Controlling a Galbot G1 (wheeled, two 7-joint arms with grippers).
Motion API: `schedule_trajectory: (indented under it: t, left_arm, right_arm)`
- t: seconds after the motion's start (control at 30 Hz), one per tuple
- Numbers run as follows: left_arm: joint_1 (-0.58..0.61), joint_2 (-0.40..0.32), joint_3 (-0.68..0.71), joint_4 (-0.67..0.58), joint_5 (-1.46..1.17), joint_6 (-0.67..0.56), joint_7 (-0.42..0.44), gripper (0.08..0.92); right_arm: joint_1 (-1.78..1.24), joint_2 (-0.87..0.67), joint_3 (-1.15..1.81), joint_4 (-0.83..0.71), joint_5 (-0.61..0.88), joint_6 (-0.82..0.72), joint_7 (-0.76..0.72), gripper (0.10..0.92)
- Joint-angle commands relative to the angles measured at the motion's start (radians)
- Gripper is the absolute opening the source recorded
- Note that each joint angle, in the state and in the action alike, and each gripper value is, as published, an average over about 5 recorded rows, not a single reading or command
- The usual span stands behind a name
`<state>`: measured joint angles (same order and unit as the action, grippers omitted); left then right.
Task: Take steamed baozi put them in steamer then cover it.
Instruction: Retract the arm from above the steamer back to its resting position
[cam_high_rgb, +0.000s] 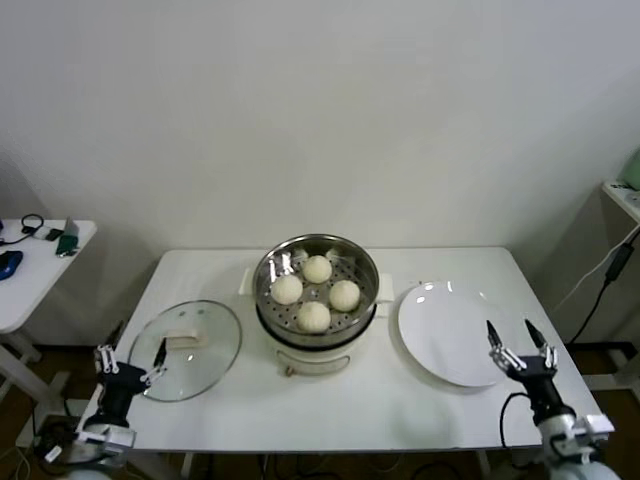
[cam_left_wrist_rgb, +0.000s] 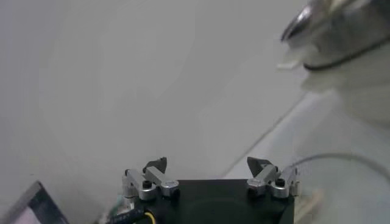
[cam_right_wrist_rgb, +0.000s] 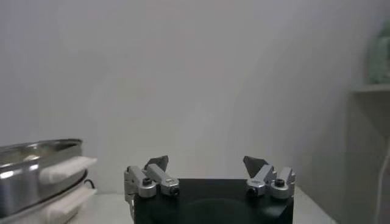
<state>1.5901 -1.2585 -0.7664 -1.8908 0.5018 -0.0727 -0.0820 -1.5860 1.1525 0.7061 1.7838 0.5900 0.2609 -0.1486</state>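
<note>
Both claws wide open, empty.

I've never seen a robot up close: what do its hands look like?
Each tool, left and right, has a black block body with two thin dark fingers on silver-grey metal brackets fixed by small screws. White wrist housings sit beneath, and a black cable loops beside the right one.

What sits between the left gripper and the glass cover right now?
Nothing visible. The left gripper, open, hangs at the table's front-left edge beside the cover, which lies flat left of the steamer. The four baozi are already inside.
</note>
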Motion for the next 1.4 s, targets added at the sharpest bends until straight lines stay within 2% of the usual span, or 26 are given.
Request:
schedule_trajectory:
  t: [0.03,0.63,0.93,1.4]
  left_arm:
    - [-0.020,0.032,0.047,0.088,0.607,0.078,-0.245,0.823]
    - [-0.184,-0.084,0.144,0.358,0.789,0.100,-0.237,0.823]
    - [-0.281,-0.082,0.143,0.448,0.806,0.093,-0.241,0.823]
    - [-0.378,-0.038,0.150,0.572,0.820,0.069,-0.240,0.823]
  right_arm:
    - [-0.141,0.164,-0.034,-0.019,-0.074,0.171,-0.008,0.823]
    - [-0.114,0.190,-0.084,-0.015,-0.135,0.165,-0.004,0.823]
    - [-0.122,0.188,-0.082,-0.005,-0.136,0.166,-0.003,0.823]
    - [-0.141,0.194,-0.065,0.008,-0.138,0.175,-0.003,0.823]
